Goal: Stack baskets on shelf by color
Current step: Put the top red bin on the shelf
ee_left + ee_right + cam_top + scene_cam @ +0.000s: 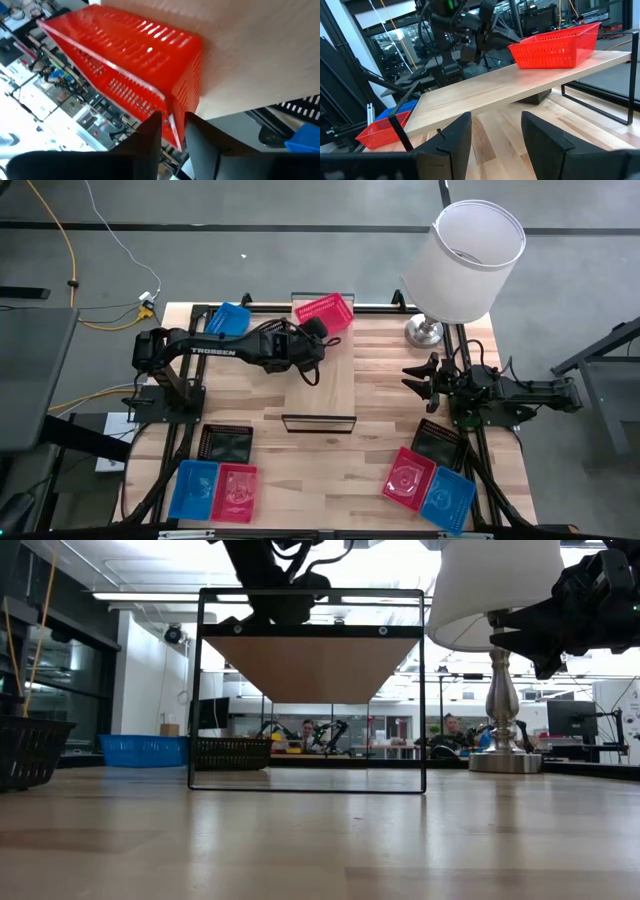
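Observation:
A red basket (323, 311) sits slantwise on the far end of the light-wood shelf (322, 385), which stands on its black frame in the middle of the table. My left gripper (314, 330) reaches in from the table's left and is slightly open at the basket's near corner. In the right wrist view the red basket (555, 47) stands upright on the shelf plank (510, 92). My right gripper (420, 375) waits open above the table, right of the shelf, and touches nothing. The low view shows the underside of the shelf (310, 665). My left gripper (172, 122) holds its two fingers slightly apart at the red basket's corner (170, 107). The fingers (150, 132) come slanting from the table's left and near side. The basket's bottom rests on the shelf's far end.
A blue basket (230, 318) lies at the table's far left. Black (225, 443), blue (193, 488) and red (235, 492) baskets lie near left. Black (438, 442), red (407, 477) and blue (447, 500) ones lie near right. A lamp (470, 260) stands far right.

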### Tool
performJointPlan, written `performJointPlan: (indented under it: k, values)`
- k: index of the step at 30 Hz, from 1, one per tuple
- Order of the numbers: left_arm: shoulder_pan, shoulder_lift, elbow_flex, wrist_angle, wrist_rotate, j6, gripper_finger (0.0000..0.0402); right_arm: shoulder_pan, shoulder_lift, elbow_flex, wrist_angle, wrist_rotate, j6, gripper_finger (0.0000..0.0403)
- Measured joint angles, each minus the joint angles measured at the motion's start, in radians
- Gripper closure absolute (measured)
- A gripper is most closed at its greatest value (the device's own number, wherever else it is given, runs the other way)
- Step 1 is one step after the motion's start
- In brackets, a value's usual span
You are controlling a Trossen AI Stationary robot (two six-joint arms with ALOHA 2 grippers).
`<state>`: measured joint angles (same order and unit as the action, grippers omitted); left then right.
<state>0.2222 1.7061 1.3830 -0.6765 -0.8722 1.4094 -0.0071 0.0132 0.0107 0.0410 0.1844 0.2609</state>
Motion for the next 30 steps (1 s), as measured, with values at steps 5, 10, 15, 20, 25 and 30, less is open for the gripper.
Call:
performJointPlan:
  k: [5,10,15,20,25,30]
  values:
    - [-0.01,0.0,0.0,0.0,-0.088,-0.049,0.0291,0.0,0.0,0.0,0.0,0.0,0.0,0.0242]
    - [-0.04,-0.007,0.0,-0.001,-0.202,-0.126,0.0276,0.0,0.0,0.0,0.0,0.0,0.0,0.0242]
    - [-0.093,-0.08,0.0,0.05,-0.118,-0.312,0.0284,0.0,0.0,0.0,0.0,0.0,0.0,0.0242]
    - [-0.126,-0.193,0.001,0.11,0.223,-0.798,0.0345,0.0,0.0,0.0,0.0,0.0,0.0,0.0242]
    - [-0.094,-0.229,-0.041,0.201,0.601,-1.255,0.0393,0.0,0.0,0.0,0.0,0.0,0.0,0.0242]
    - [-0.063,-0.203,-0.14,0.4,0.627,-1.592,0.0399,0.0,0.0,0.0,0.0,0.0,0.0,0.0242]
